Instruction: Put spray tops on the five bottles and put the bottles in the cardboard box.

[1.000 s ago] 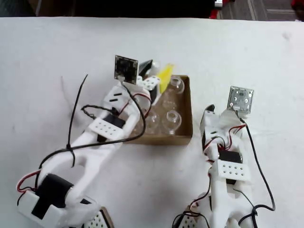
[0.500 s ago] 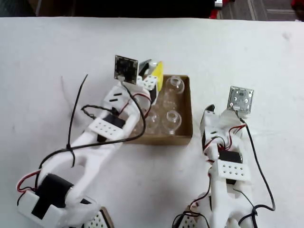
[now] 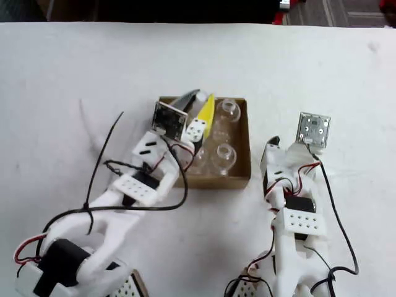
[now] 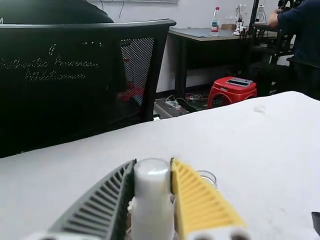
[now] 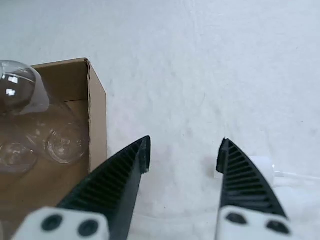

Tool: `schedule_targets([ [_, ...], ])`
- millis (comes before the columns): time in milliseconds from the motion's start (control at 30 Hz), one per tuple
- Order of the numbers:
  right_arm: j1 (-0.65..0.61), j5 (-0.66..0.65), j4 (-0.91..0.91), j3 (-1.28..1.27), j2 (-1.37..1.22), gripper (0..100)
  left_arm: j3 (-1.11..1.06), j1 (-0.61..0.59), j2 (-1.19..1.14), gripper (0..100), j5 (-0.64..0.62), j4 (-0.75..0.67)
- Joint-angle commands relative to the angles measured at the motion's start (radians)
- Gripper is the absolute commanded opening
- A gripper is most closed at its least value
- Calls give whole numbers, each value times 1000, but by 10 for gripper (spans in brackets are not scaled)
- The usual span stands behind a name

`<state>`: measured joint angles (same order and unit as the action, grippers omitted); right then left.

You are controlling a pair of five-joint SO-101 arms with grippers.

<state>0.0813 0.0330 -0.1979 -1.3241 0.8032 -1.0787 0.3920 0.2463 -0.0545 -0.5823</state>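
Observation:
The cardboard box (image 3: pixel 216 180) sits mid-table with clear round bottles in it (image 3: pixel 229 110) (image 3: pixel 223 154). My left gripper (image 3: pixel 202 100), one finger grey and one yellow, hovers over the box's far left part. It is shut on a white spray top (image 4: pixel 150 195); what hangs below the top is hidden. A clear bottle mouth (image 4: pixel 206 177) shows just past the yellow finger. My right gripper (image 5: pixel 182 150) is open over bare table just right of the box wall (image 5: pixel 97 115). Another white spray top (image 5: pixel 262 167) lies behind one black finger. Bottles (image 5: pixel 17 85) (image 5: pixel 65 142) show inside the box.
The right arm (image 3: pixel 291 204) rests to the right of the box. Loose black cables (image 3: pixel 102 139) trail from the left arm. The table's far edge runs along the back, with a dark chair (image 4: pixel 75 75) beyond it.
The left gripper's fingers closed together, and the arm drew back toward the front, bringing the gripper from the box's far edge to over the box. The right arm stayed still.

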Motion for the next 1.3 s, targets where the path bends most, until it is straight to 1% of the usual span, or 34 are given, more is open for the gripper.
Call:
schedule_targets([
  [0,8,-12,19,11,1,198,20,-16,-22,26,15,-69],
  [133,8,-12,21,11,-1,198,15,-24,-54,28,14,-130],
  [267,8,-12,21,11,-1,198,14,-24,-54,38,12,-132],
  [333,8,-12,21,11,-1,198,14,-24,-54,83,8,-130],
  [433,8,-12,21,11,-1,198,14,-24,-54,187,-68,-115],
  [500,8,-12,21,11,-1,198,18,-25,-53,251,-94,-86],
  [567,8,-12,21,11,-1,198,20,-25,-53,282,-100,-58],
  [767,8,-12,21,11,-1,198,21,-44,-47,247,-101,-58],
  [900,8,-12,21,11,-1,198,12,-67,28,245,-120,-44],
  [1000,8,-12,21,11,-1,198,21,-99,110,245,-169,51],
  [1133,8,-12,21,11,-1,198,20,-105,228,248,-172,199],
  [1267,8,-12,21,11,-1,198,20,-105,332,249,-172,293],
])
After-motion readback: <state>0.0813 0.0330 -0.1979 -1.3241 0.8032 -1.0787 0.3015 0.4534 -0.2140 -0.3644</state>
